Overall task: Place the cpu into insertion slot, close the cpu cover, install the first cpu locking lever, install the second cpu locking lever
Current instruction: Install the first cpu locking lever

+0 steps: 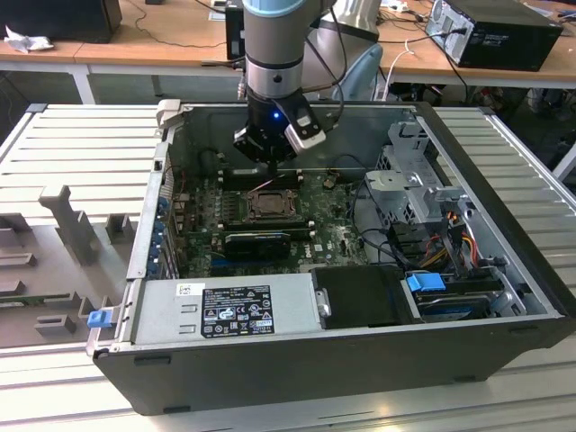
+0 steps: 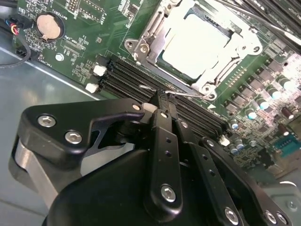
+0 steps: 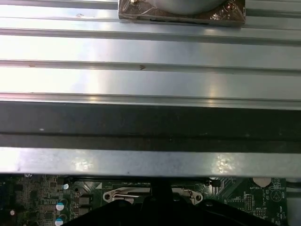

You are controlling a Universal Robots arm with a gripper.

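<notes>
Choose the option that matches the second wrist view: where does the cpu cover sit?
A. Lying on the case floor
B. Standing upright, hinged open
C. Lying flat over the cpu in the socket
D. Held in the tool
C: the cpu cover lies flat as a silvery frame around the pale cpu, whose top shows through its window.

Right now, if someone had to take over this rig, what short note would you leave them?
Claw: fingers together, tips at a thin wire lever beside the socket; whether they actually pinch it I cannot tell.
Chip: already lying in the socket on the green board.
Cover: metal frame is down flat over the chip.
Exterior view: arm hangs inside the open computer case, claw just above the socket.
Done: chip placed, cover closed.
Left: I cannot confirm that either lever is latched; check both.
</notes>
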